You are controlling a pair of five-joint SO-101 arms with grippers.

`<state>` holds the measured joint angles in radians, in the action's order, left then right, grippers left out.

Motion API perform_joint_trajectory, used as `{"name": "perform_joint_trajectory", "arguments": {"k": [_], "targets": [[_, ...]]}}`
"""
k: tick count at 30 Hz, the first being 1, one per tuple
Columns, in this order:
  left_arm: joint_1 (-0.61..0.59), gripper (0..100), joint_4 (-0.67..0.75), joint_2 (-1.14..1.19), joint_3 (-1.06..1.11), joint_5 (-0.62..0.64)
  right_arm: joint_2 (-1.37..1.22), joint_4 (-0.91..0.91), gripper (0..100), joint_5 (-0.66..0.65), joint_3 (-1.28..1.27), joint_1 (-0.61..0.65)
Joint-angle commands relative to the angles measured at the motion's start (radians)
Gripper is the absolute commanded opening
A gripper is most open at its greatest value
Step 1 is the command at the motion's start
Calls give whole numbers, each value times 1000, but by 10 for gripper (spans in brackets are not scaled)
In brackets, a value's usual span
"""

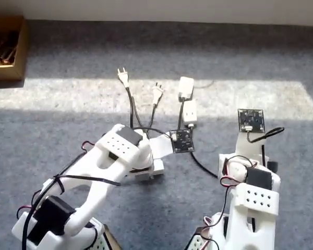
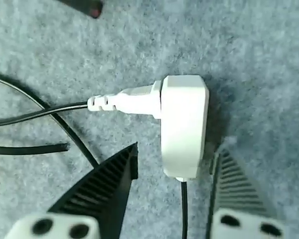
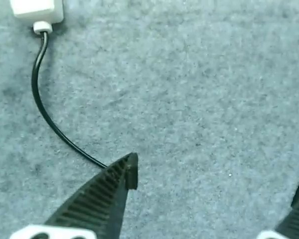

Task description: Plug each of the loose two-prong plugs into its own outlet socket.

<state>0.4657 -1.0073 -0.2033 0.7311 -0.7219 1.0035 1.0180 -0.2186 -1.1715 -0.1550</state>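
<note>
Two loose two-prong plugs [image 1: 124, 77] [image 1: 157, 92] lie on the grey carpet at the back, their black cables running toward my left arm. To their right are two white outlet sockets [image 1: 185, 87] [image 1: 190, 113]. In the left wrist view another white socket [image 2: 183, 124] has a white plug [image 2: 132, 99] seated in its side. My left gripper [image 2: 172, 172] is open, and its fingers straddle that socket's cable end. My right gripper [image 3: 214, 189] hangs open over bare carpet, with a socket's corner [image 3: 37, 9] and its black cable [image 3: 45, 117] farther off.
A wooden box [image 1: 8, 47] stands at the back left corner. Black cables [image 2: 35, 117] cross the carpet beside the left gripper. A bright strip of sunlight [image 1: 52, 94] crosses the carpet behind the arms. Open carpet lies to the right of the right arm [image 1: 255, 195].
</note>
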Motion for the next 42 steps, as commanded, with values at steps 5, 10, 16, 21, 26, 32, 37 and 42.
{"name": "perform_joint_trajectory", "arguments": {"k": [5, 10, 16, 21, 26, 32, 37, 42], "targets": [[93, 134, 26, -5, -7, 2, 19, -18, 450, 0, 1, -10], [99, 299, 77, 7, 2, 6, 13, -51, 450, 2, -15, -8], [110, 325, 127, 145, -7, 6, 15, -99, 450, 43, -48, -10], [108, 236, 138, 185, -39, 6, 15, -99, 450, 48, -50, -8], [50, 113, -40, 185, -205, 2, 15, -101, 450, 46, -51, 25], [-140, 112, -241, 186, -495, 3, 13, -99, 450, 44, -53, 45], [-441, 112, -299, 196, -684, 5, 13, -99, 450, 44, -53, 45], [-874, 112, -288, 211, -852, 0, 13, -96, 450, 44, -53, 48]]}}
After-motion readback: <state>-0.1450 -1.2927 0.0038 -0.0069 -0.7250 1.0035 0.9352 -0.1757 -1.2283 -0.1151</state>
